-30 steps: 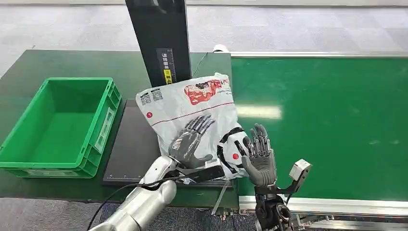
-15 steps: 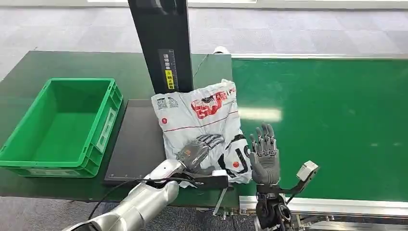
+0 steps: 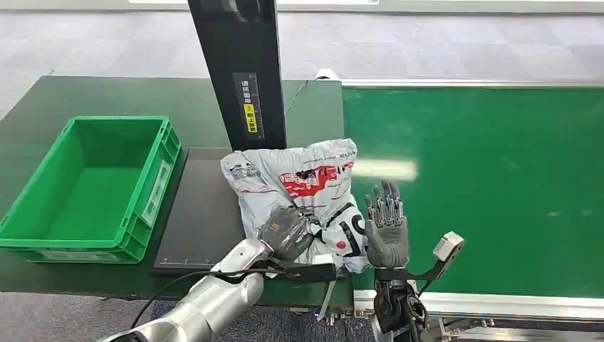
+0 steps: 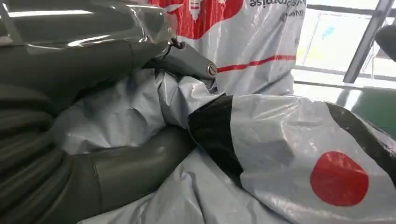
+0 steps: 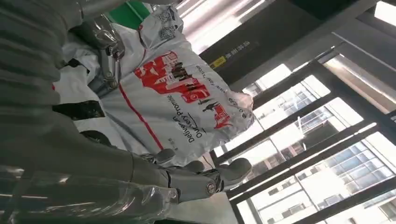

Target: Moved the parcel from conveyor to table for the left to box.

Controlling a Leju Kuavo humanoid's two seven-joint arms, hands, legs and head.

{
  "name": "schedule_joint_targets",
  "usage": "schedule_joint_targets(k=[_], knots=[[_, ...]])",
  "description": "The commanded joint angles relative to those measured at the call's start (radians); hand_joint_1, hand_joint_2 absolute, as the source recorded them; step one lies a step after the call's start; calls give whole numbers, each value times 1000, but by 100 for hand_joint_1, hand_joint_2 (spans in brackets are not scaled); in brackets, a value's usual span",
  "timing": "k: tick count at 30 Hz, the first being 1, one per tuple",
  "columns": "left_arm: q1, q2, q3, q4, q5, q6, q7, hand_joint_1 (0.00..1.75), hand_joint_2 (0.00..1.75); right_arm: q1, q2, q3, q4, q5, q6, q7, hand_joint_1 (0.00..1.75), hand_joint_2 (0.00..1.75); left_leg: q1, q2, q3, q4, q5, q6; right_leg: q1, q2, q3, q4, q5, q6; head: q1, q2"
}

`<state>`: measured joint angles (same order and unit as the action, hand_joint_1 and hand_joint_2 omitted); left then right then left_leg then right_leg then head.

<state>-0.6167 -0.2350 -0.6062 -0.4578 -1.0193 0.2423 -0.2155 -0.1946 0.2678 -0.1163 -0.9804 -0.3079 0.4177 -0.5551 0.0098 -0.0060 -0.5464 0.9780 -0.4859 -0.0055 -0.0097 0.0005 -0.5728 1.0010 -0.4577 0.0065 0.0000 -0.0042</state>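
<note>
Head view: grey parcel (image 3: pixel 299 182) lay mid-frame, partly on the black mat (image 3: pixel 199 210). Left hand (image 3: pixel 287 231) clenched its near edge. Right hand (image 3: pixel 385 224) released, fingers spread, just right. Green crate (image 3: pixel 153 189) far left.

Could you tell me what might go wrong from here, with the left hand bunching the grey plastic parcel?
The left hand grips only a crumpled fold of the grey plastic mailer parcel, so the slick film may slip out when lifted. The parcel leans against the black upright post and could snag there. The right hand, fingers spread beside the parcel, might get brushed on the way to the green plastic crate.
</note>
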Motion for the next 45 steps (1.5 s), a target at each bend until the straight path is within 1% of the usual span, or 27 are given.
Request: schedule_joint_targets(k=[1, 2, 3, 5, 6, 9, 11, 13, 14, 21, 22, 25, 28, 29, 31, 32, 33, 34, 35, 36, 37, 39, 40, 42, 45], knots=[[-10, 105, 149, -102, 119, 213, -82, 175, 175, 2, -19, 10, 38, -7, -12, -1, 0, 175, 1, 5, -1, -1, 1, 0, 1, 4, -2, -1, 3, -1, 0, 0], [-11, 122, 191, -155, 161, 274, -112, 175, 175, 6, -18, 10, 33, -6, -17, 1, 0, 175, 1, 4, -1, -1, 1, 0, 1, 4, -3, -1, 2, -1, 0, 0], [-12, 146, 220, -210, 195, 267, -130, 175, 175, 10, -19, 11, 29, -7, -20, 0, 0, 175, 1, 4, -2, -1, 1, -1, 1, 4, -4, -1, 3, -1, 0, 0], [-25, 185, 307, -312, 303, 325, -205, 175, 175, 36, -20, 3, 1, -14, -32, -6, 0, 175, 1, 4, -4, 0, 1, -1, 1, 3, -6, 0, 2, -2, 0, 0], [-31, 197, 352, -359, 357, 352, -239, 175, 175, 50, -21, -4, -12, -16, -37, -7, 0, 175, 1, 2, -4, 1, 2, -2, 2, 1, -6, 1, 2, -2, 0, 0], [-28, 249, 452, -502, 451, 356, -282, 175, 175, 90, -25, -22, -44, -23, -34, -9, 0, 175, 3, 2, -6, 2, 1, -2, 3, 2, -7, 1, 1, -1, 0, 0], [16, 268, 521, -626, 502, 358, -301, 175, 175, 101, -23, -33, -52, -23, -33, -7, 0, 175, 2, 5, -6, 1, 1, -2, 2, 4, -8, 1, 1, -1, 0, 0], [68, 268, 579, -731, 534, 366, -315, 175, 175, 101, -19, -43, -52, -22, -34, -8, 0, 175, 2, 6, -6, 1, 1, -2, 2, 5, -9, 1, 1, -1, 0, 0], [82, 273, 585, -754, 538, 355, -314, 175, 175, 100, -18, -44, -52, -22, -34, -7, 0, 175, 1, 5, -7, 0, 1, -2, 2, 5, -9, 1, 1, -1, 0, 0], [86, 257, 589, -751, 540, 368, -324, 175, 175, 97, -16, -47, -50, -22, -38, -7, 0, 175, 1, 2, -8, 0, 2, -2, 1, 2, -9, 1, 1, -1, 0, 0], [96, 256, 613, -783, 577, 388, -347, 175, 175, 99, -14, -52, -52, -24, -40, -6, 0, 175, 1, 2, -8, 0, 2, -2, 1, 2, -9, 1, 1, -1, 0, 0], [153, 277, 708, -941, 635, 389, -346, 175, 175, 110, -8, -71, -67, -28, -37, 4, 0, 175, 1, 5, -7, 0, 1, -2, 1, 5, -10, 0, 1, -1, 0, 0], [166, 276, 801, -1010, 649, 361, -328, 175, 175, 110, -6, -79, -62, -26, -29, 9, 0, 175, 1, 9, -6, -1, 0, -2, 2, 8, -9, 0, 1, -2, 0, 0], [157, 275, 832, -1006, 624, 363, -322, 175, 175, 110, -6, -81, -61, -24, -25, 8, 0, 175, 1, 6, -7, 0, 0, -2, 2, 6, -10, 1, 0, -2, 0, 0], [132, 286, 879, -974, 562, 396, -308, 175, 175, 107, -4, -82, -56, -22, -21, 8, 0, 175, 2, 6, -6, 0, 0, -2, 2, 6, -10, 1, 0, -2, 0, 0], [72, 328, 916, -874, 504, 390, -264, 175, 175, 99, -6, -82, -42, -19, -19, 8, 0, 175, 2, 6, -8, 0, 1, -2, 2, 5, -11, 1, 1, -2, 0, 0], [26, 356, 934, -788, 459, 380, -231, 175, 175, 95, -7, -84, -34, -19, -19, 6, 0, 175, 2, 4, -9, 0, 1, -2, 2, 4, -11, 1, 1, -2, 0, 0], [-49, 396, 954, -645, 386, 370, -186, 175, 175, 93, -8, -89, -25, -22, -16, 4, 0, 175, 2, 5, -8, -1, 2, -2, 2, 4, -11, 0, 1, -2, 0, 0], [-99, 423, 965, -538, 344, 365, -164, 175, 175, 93, -10, -90, -23, -23, -11, 3, 0, 175, 2, 3, -9, 0, 2, -3, 2, 3, -11, 2, 1, -2, 0, 0], [-159, 453, 962, -421, 262, 370, -116, 175, 175, 97, -10, -93, -28, -22, -6, 1, 0, 175, 2, 2, -9, 0, 3, -3, 3, 1, -11, 2, 1, -2, 0, 0], [-198, 461, 969, -364, 248, 372, -127, 175, 175, 101, -10, -94, -33, -21, -5, 3, 0, 175, 2, 0, -9, 0, 3, -3, 2, 0, -11, 2, 0, -2, 0, 0], [-214, 462, 974, -341, 247, 375, -138, 175, 175, 104, -10, -95, -37, -21, -3, 3, 0, 175, 2, 0, -9, 0, 4, -4, 3, 0, -10, 1, 1, -2, 1, 0], [-242, 476, 968, -276, 177, 393, -80, 175, 175, 109, -9, -96, -46, -19, 0, 7, 0, 175, 2, 0, -9, -1, 5, -3, 3, 0, -10, 0, 2, -3, 0, 0], [-318, 516, 952, -145, 44, 381, 30, 175, 175, 118, -7, -101, -57, -17, -6, 12, 0, 175, 2, 1, -9, 0, 4, -3, 2, 1, -11, 1, 1, -3, 0, 0], [-415, 537, 920, 17, -83, 333, 130, 175, 175, 131, -8, -108, -66, -23, 4, 21, 0, 175, 3, 0, -9, 1, 4, -4, 3, -1, -11, 2, 1, -3, 0, 0]])
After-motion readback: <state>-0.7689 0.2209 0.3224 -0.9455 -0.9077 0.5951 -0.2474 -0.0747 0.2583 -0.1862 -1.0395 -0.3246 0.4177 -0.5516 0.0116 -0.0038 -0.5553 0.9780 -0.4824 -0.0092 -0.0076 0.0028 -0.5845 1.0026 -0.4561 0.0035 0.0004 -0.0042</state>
